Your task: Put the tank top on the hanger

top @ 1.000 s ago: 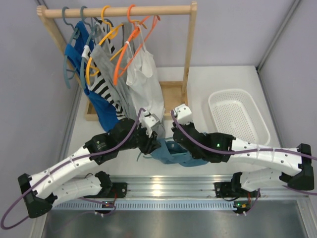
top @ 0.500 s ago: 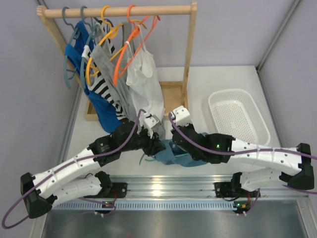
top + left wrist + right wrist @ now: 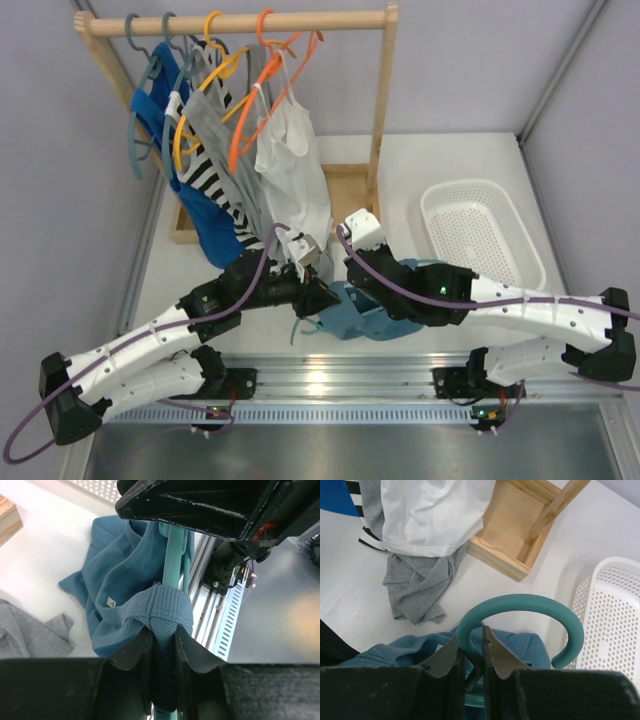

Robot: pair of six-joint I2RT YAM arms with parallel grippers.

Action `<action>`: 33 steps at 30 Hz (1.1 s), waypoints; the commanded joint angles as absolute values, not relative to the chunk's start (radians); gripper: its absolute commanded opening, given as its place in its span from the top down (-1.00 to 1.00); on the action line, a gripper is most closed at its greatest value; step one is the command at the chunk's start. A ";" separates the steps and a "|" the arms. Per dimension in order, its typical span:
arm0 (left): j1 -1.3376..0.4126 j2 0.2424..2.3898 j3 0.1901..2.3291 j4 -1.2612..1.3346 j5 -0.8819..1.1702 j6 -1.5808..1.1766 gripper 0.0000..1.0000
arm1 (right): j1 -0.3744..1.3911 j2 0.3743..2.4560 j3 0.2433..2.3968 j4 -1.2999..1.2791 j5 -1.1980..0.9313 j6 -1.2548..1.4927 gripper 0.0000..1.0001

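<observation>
**A:** How far along are you?

**B:** About halfway, I judge. The tank top [image 3: 120, 580] is held bunched above the worktop [image 3: 440, 180] near its front edge, between my two wrists. One limb of the hanger [image 3: 520, 602] runs in under the top's ribbed edge [image 3: 165, 605]. The top isn't yet spread over both shoulders of the hanger, and nothing has been lifted to the wooden rail [image 3: 240, 20].

**A:** And your tools?

**B:** My left tool [image 3: 162, 632] is pinched tight on that ribbed edge, with the hanger's limb just behind it. My right tool [image 3: 470, 645] is nearly closed, clamping the hanger at the root of its hook.

**A:** How are your arms placed?

**B:** Both reach inward and meet low over the middle. The left stretches across from its base. The right is folded back toward the centre.
</observation>
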State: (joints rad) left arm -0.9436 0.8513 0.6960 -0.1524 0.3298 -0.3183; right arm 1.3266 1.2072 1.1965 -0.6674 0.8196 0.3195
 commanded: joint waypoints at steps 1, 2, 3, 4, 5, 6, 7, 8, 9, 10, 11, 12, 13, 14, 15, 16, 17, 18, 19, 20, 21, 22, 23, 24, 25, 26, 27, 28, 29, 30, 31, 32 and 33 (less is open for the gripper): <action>-0.942 0.841 0.666 -0.014 0.339 -0.379 0.87 | 1.342 1.215 1.301 -0.598 0.857 0.325 1.00; -0.942 0.839 0.661 -0.008 0.333 -0.385 0.95 | 1.342 1.219 1.308 -0.603 0.859 0.321 1.00; -0.942 0.839 0.651 -0.008 0.318 -0.393 1.00 | 1.345 1.224 1.315 -0.604 0.861 0.318 1.00; -0.942 0.841 0.644 0.021 0.318 -0.402 1.00 | 1.347 1.226 1.321 -0.606 0.864 0.316 1.00; -0.942 0.838 0.643 0.037 0.318 -0.406 1.00 | 1.345 1.230 1.334 -0.610 0.865 0.311 1.00; -0.942 0.833 0.631 0.049 0.316 -0.413 1.00 | 1.347 1.236 1.341 -0.615 0.868 0.310 1.00; -0.942 0.827 0.621 0.067 0.307 -0.428 1.00 | 1.350 1.241 1.345 -0.617 0.873 0.308 1.00; -0.942 0.821 0.614 0.084 0.302 -0.431 1.00 | 1.348 1.244 1.351 -0.617 0.874 0.305 1.00; -0.942 0.804 0.603 0.109 0.298 -0.436 1.00 | 1.348 1.247 1.353 -0.618 0.876 0.302 1.00; -0.942 0.793 0.600 0.117 0.272 -0.442 1.00 | 1.350 1.249 1.359 -0.620 0.882 0.299 1.00; -0.942 0.775 0.597 0.121 0.262 -0.442 1.00 | 1.348 1.247 1.361 -0.617 0.882 0.296 1.00; -0.943 0.767 0.597 0.130 0.252 -0.440 1.00 | 1.348 1.247 1.362 -0.618 0.885 0.293 1.00; -0.942 0.759 0.597 0.132 0.235 -0.439 1.00 | 1.348 1.246 1.365 -0.615 0.884 0.290 1.00; -0.942 0.752 0.597 0.136 0.232 -0.439 1.00 | 1.348 1.244 1.367 -0.612 0.884 0.287 1.00; -0.943 0.750 0.597 0.143 0.229 -0.437 1.00 | 1.350 1.241 1.368 -0.612 0.884 0.285 0.98; -0.942 0.750 0.598 0.144 0.224 -0.437 1.00 | 1.348 1.241 1.373 -0.612 0.885 0.282 0.96; -0.943 0.749 0.598 0.146 0.221 -0.437 1.00 | 1.348 1.241 1.374 -0.612 0.884 0.281 0.91; -0.943 0.749 0.600 0.155 0.219 -0.437 1.00 | 1.348 1.241 1.377 -0.611 0.884 0.279 0.88; -0.943 0.749 0.598 0.159 0.219 -0.439 1.00 | 1.348 1.243 1.382 -0.614 0.884 0.276 0.82; -0.943 0.750 0.595 0.163 0.213 -0.440 1.00 | 1.348 1.243 1.384 -0.614 0.884 0.278 0.66; -0.943 0.749 0.594 0.169 0.212 -0.445 1.00 | 1.348 1.243 1.385 -0.615 0.884 0.276 0.60; -0.943 0.744 0.591 0.181 0.207 -0.446 1.00 | 1.348 1.243 1.387 -0.615 0.884 0.275 0.55; -0.943 0.741 0.586 0.186 0.196 -0.449 1.00 | 1.348 1.239 1.388 -0.615 0.882 0.275 0.43; -0.943 0.739 0.583 0.190 0.190 -0.451 1.00 | 1.348 1.239 1.388 -0.612 0.882 0.272 0.38; -0.945 0.738 0.580 0.202 0.187 -0.453 1.00 | 1.348 1.238 1.390 -0.612 0.881 0.270 0.32; -0.945 0.732 0.571 0.209 0.178 -0.454 1.00 | 1.348 1.236 1.393 -0.612 0.881 0.267 0.23; -0.945 0.730 0.568 0.213 0.175 -0.456 1.00 | 1.348 1.236 1.394 -0.611 0.881 0.267 0.19; -0.945 0.729 0.566 0.218 0.175 -0.454 1.00 | 1.348 1.233 1.396 -0.612 0.876 0.264 0.14; -0.945 0.727 0.561 0.227 0.173 -0.454 1.00 | 1.348 1.233 1.397 -0.611 0.877 0.262 0.08; -0.945 0.723 0.558 0.230 0.166 -0.454 1.00 | 1.348 1.232 1.397 -0.614 0.877 0.262 -0.07; -0.945 0.719 0.557 0.235 0.160 -0.456 1.00 | 1.348 1.232 1.400 -0.614 0.876 0.264 -0.13; -0.945 0.710 0.552 0.239 0.156 -0.454 1.00 | 1.348 1.229 1.401 -0.617 0.876 0.262 -0.24; -0.945 0.707 0.554 0.239 0.150 -0.454 1.00 | 1.348 1.227 1.401 -0.617 0.876 0.265 -0.29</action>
State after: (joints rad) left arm -0.9451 0.7486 0.5488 0.0990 0.1806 -0.4454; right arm 1.3327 1.2518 1.3537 -0.6472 0.8566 0.2642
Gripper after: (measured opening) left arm 0.218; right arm 0.609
